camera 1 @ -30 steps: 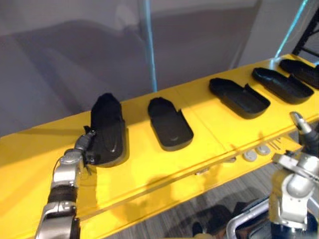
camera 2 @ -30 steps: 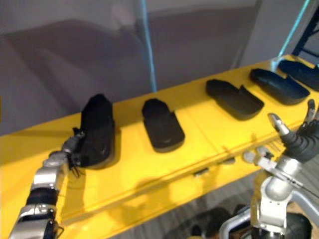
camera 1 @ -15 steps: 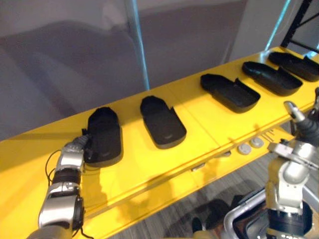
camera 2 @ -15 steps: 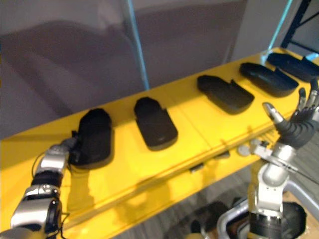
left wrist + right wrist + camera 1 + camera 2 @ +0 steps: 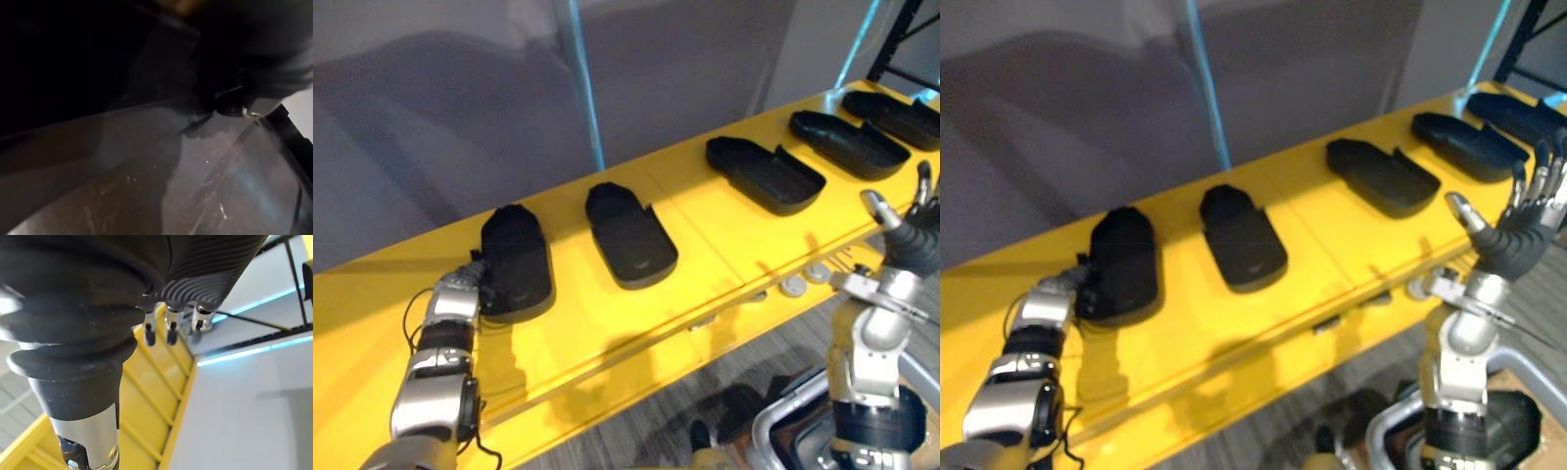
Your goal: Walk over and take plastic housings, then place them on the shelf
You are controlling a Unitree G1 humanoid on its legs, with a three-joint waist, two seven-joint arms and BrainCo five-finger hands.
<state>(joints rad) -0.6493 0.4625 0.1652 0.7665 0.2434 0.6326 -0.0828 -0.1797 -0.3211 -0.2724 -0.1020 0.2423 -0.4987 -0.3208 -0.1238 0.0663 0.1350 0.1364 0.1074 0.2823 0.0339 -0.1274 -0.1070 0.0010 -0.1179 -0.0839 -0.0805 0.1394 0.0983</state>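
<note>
bare shelf (image 5: 705,240) gaps between spaced housings (image 5: 628,235)

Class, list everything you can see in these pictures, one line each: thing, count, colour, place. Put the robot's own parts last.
shelf: one, yellow, across the view
plastic housings: five, black, in a row on the shelf
round discs: two, pale grey, shelf's front edge
light strips: two, cyan, behind the shelf
floor: grey, below the shelf
left hand: one, at the leftmost housing
right hand: one, raised at right, fingers straight, empty
</note>
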